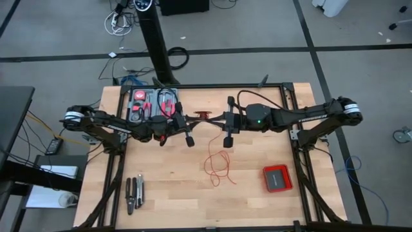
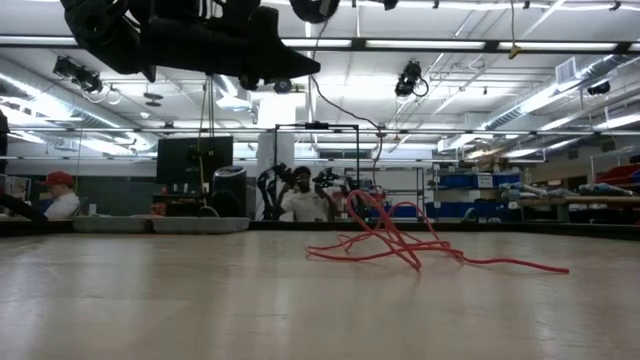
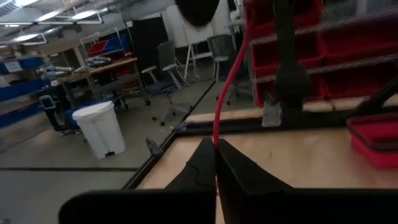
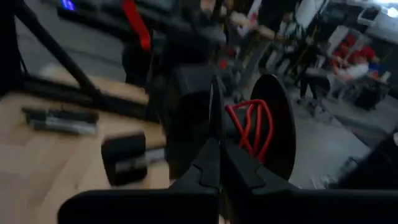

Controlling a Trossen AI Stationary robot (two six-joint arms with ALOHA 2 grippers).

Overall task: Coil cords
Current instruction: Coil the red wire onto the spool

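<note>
Left gripper [image 3: 216, 163] fingers pressed together, pinching the red wire [image 3: 225, 87], which rises as one thin strand out of the fingertips. In the high view the left gripper [image 1: 187, 136] sits raised above the table's back half, near centre, facing the right one. Right gripper [image 4: 217, 163] fingers also shut, clamped on the rim of a black spool [image 4: 273, 124]; several turns of red wire [image 4: 249, 127] are wound between the spool's two discs. In the high view the right gripper [image 1: 226, 132] is just beside the left, the spool [image 1: 204, 115] between them, slightly behind.

The rest of the wire [image 1: 217, 166] lies in loose squiggly loops on the wooden table [image 1: 193, 200], in front of the grippers, around the middle; in the low view it shows as a tangled pile [image 2: 400, 245] with one end trailing out flat.

Edges: red box [image 1: 277, 178] toward the front right, apart from the wire. Pliers [image 1: 134, 193] front left. Tool tray [image 1: 151, 104] at the back left corner. Bare wood between the wire and both.
</note>
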